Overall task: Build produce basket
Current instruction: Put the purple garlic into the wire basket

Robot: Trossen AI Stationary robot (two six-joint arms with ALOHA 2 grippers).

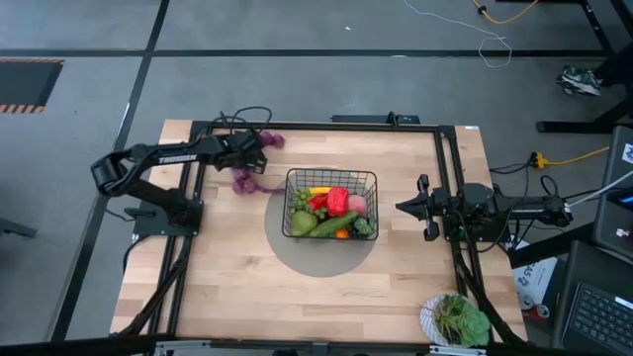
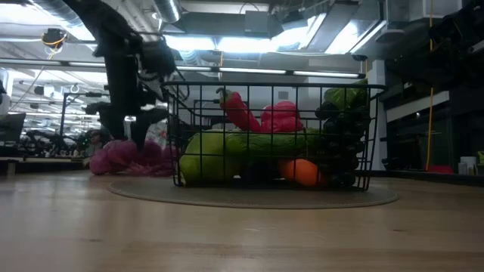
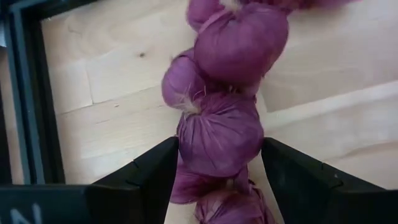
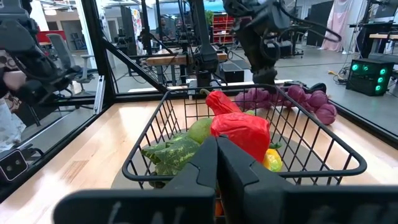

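Observation:
The black wire basket (image 1: 331, 173) stands on a grey round mat at the table's middle. It holds a red pepper (image 1: 338, 201), cucumber, pear, orange and dark grapes, also seen in the low view (image 2: 272, 91). The purple bulb string (image 1: 247, 181) lies on the table by the far left edge of the basket, curving toward the far edge. My left gripper (image 1: 255, 153) is down over the string's middle, part open around one bulb. My right gripper (image 1: 401, 206) hovers right of the basket, shut and empty (image 4: 216, 149). My left gripper (image 3: 219, 146) has one purple bulb (image 3: 217, 134) near the middle of the string between its two open fingers, coming from above and pointing down. The fingers lie across the string. The bulbs on either side (image 3: 239, 43) still lie on the wood.
A white bowl of leafy greens (image 1: 457, 321) sits at the table's near right corner. Black frame rails (image 1: 198, 198) run along the left, far and right sides of the table. Bare wood lies near of the basket (image 1: 297, 297).

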